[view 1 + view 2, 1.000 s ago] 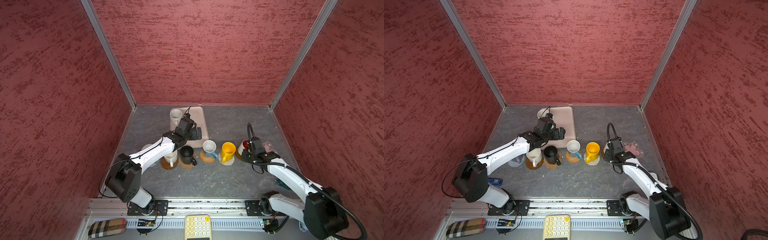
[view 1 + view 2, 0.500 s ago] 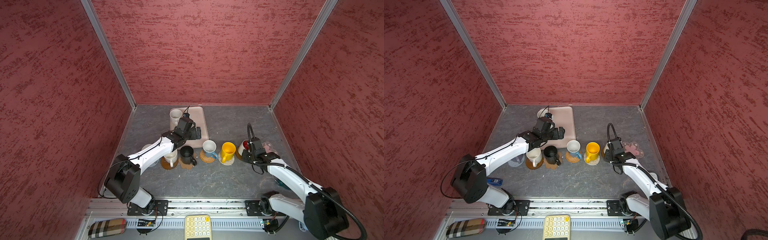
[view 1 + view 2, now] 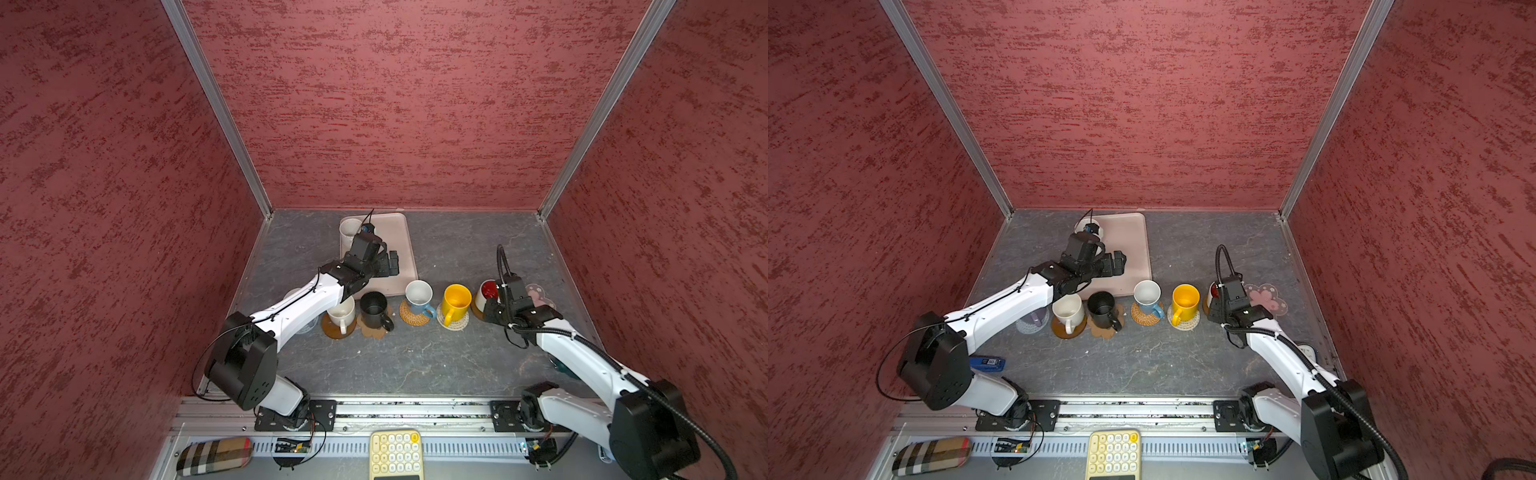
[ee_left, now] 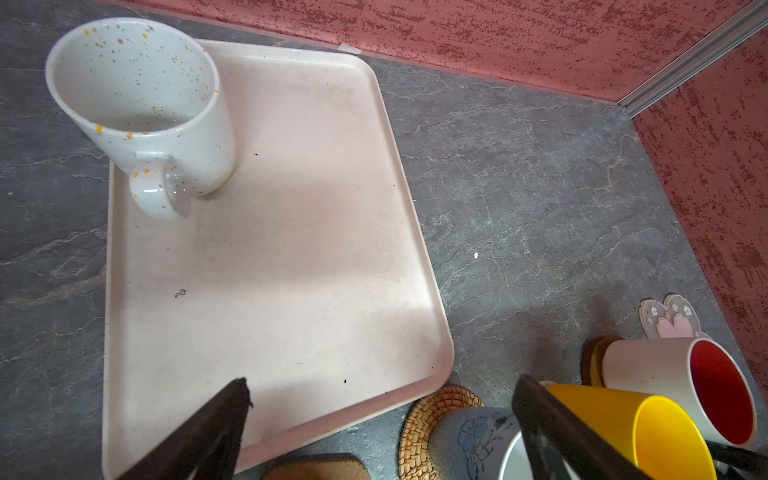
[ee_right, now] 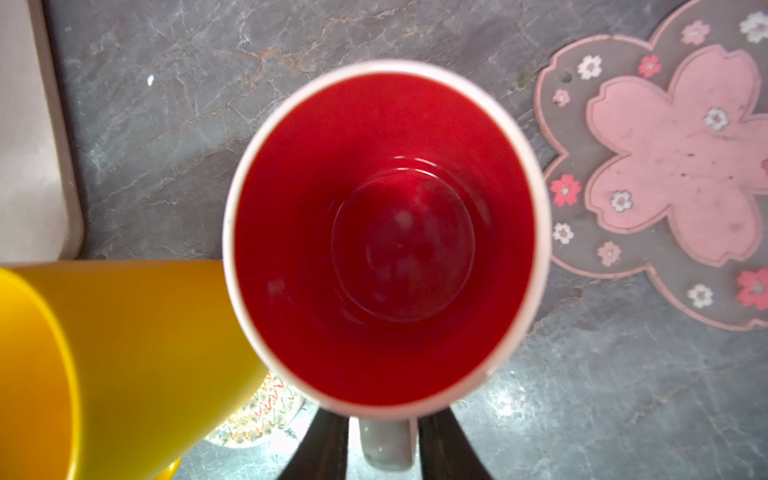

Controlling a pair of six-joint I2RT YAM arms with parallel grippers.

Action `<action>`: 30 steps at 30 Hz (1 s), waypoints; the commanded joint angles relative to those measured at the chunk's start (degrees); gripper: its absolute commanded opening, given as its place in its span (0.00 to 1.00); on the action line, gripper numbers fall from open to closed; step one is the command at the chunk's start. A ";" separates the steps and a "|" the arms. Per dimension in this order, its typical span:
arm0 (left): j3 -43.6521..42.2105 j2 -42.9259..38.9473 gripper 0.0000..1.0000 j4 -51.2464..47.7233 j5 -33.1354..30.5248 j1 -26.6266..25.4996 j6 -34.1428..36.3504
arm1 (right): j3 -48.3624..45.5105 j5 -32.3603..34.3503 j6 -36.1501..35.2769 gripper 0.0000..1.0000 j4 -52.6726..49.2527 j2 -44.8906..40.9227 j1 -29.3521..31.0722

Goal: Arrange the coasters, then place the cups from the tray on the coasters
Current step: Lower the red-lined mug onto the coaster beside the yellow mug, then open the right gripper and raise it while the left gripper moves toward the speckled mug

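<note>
Gaping over the tray, left jaws hold nothing — right jaws, barely parted, flank the red-lined mug handle.

Tray floor: the tray lay mostly bare; only a speckled mug stood in one far corner.
Above tray: the left gripper hung over the near edge, jaws wide.
Mug row: the white mug, black mug, blue mug, yellow mug and red-lined mug stood close together, leaving only narrow gaps.
Handle: the right gripper had a finger on each side of the red-lined mug's handle.
Right end: the flower coaster lay bare, open from above, just beside the red-lined mug.
Front: the middle of the table was bare between row and rail.
</note>
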 commanded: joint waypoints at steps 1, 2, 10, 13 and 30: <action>-1.14 -2.63 0.99 -0.72 -0.96 0.68 -0.22 | 0.74 -0.45 0.10 0.34 1.73 -1.08 -0.33; -1.28 -2.94 0.99 -0.82 -0.95 0.78 -0.18 | 0.79 -0.67 0.19 0.35 1.64 -1.23 -0.35; -2.27 -5.48 0.99 -0.91 -0.38 2.46 -0.75 | 1.58 -1.84 0.34 0.39 -0.55 -3.76 -0.27; -1.90 -6.36 0.99 -2.13 -0.16 2.73 -0.75 | 2.84 -2.27 0.17 0.39 -1.94 -5.50 -0.28; 1.45 -14.40 1.00 -15.06 -1.05 6.18 1.04 | 7.96 -8.96 -1.94 0.47 8.24 -8.83 -0.28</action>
